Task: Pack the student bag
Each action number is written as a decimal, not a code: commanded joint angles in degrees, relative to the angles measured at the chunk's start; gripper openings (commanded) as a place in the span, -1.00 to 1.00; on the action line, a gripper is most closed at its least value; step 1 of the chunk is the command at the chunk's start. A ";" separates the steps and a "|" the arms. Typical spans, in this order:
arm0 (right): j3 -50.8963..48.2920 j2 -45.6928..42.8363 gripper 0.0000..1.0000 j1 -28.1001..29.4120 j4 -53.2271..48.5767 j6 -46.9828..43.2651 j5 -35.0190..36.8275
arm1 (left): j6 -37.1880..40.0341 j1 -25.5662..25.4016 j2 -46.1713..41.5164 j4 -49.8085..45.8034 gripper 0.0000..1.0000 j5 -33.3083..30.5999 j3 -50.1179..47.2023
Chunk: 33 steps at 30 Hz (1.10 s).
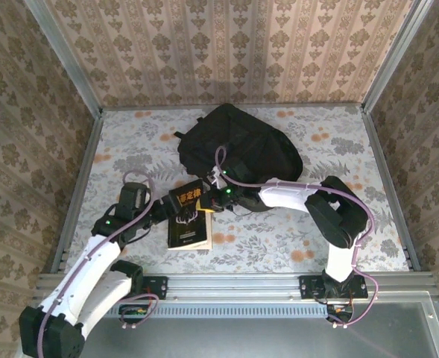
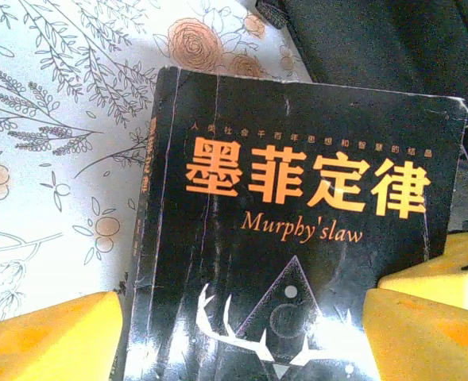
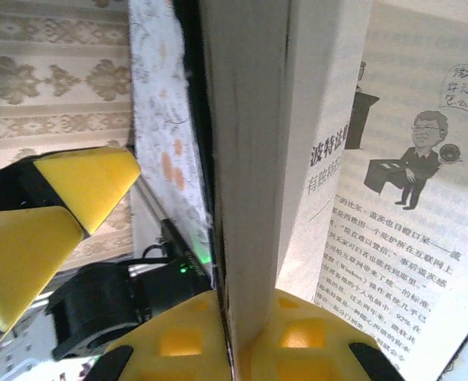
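My desk (image 1: 316, 224) wears a pale cloth printed with grey leaves and orange flowers, framed by metal rails. On its far middle lies the student bag (image 1: 238, 153), black and slumped. Nearer to me, just beside the bag's near edge, rests a black book (image 1: 190, 224), its orange-lettered cover facing up.

The student bag (image 1: 241, 145) is big, black and soft – much bigger than the book (image 1: 189, 220) next to it. It lies flat on the flowery table (image 1: 130, 142), in the middle and toward the far wall. Its shape is round and lumpy (a bit like a squashed pillow). A black strap (image 1: 180, 136) pokes out at its far left side. The near edge of the bag sits just past the top end of the book – very close to it.
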 commanded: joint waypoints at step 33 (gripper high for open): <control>-0.07 -16.54 -1.00 -6.22 14.96 2.48 -18.13 | -5.73 10.42 -1.17 19.93 0.22 39.49 8.62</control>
